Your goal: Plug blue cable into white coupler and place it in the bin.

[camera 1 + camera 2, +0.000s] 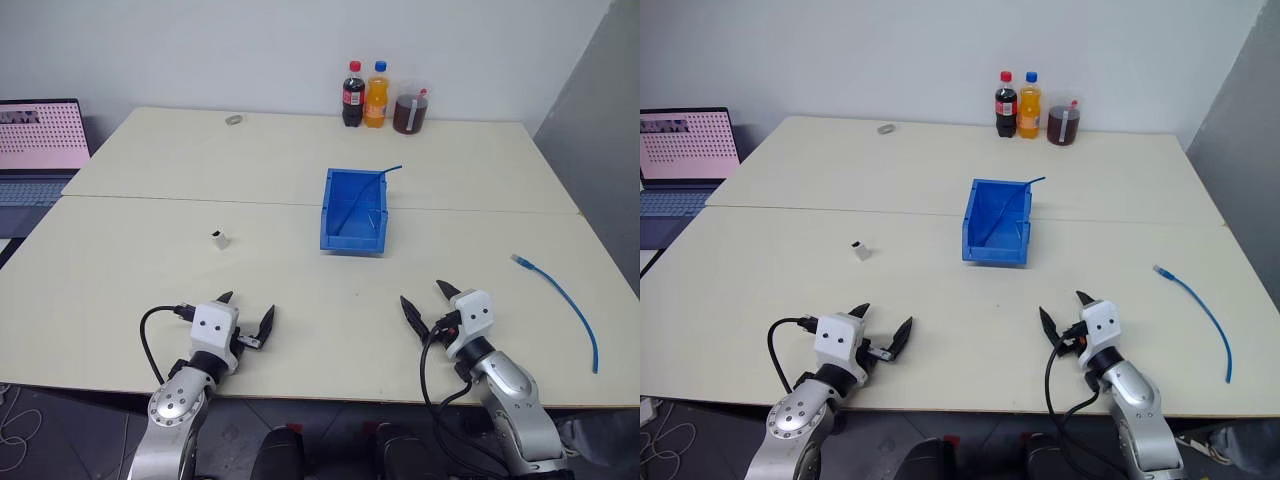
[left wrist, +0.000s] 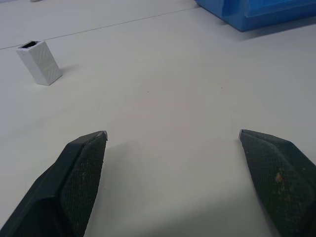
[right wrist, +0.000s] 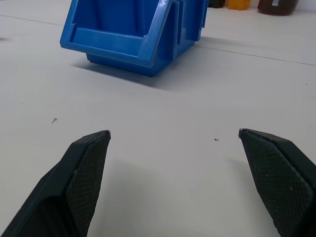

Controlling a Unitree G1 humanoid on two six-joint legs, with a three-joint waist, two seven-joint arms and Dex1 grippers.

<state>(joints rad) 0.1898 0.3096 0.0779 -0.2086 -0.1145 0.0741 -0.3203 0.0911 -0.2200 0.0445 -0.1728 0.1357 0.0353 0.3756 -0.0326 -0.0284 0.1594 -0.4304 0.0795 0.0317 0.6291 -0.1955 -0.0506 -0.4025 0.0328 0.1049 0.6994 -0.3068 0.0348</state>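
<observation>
Blue plastic open-topped bin (image 1: 354,214) sits mid-table w/ its lowered lip toward the robot, prob so parts can be dropped in from the near side. Thin straight blue strand (image 1: 375,186) already leans inside it. Bright-blue curved network cable (image 1: 572,302) w/ clear plug lies well right of the bin, on the right arm's side. Tiny white boxy plastic coupler (image 1: 220,238) stands upright left of the bin, socket up, nearer the left arm. Left gripper (image 1: 247,320) and right gripper (image 1: 425,303) hover low near the front edge of the cream table (image 1: 300,290), jaws spread wide, holding nothing. Looks like a ready pose; task not yet begun.
</observation>
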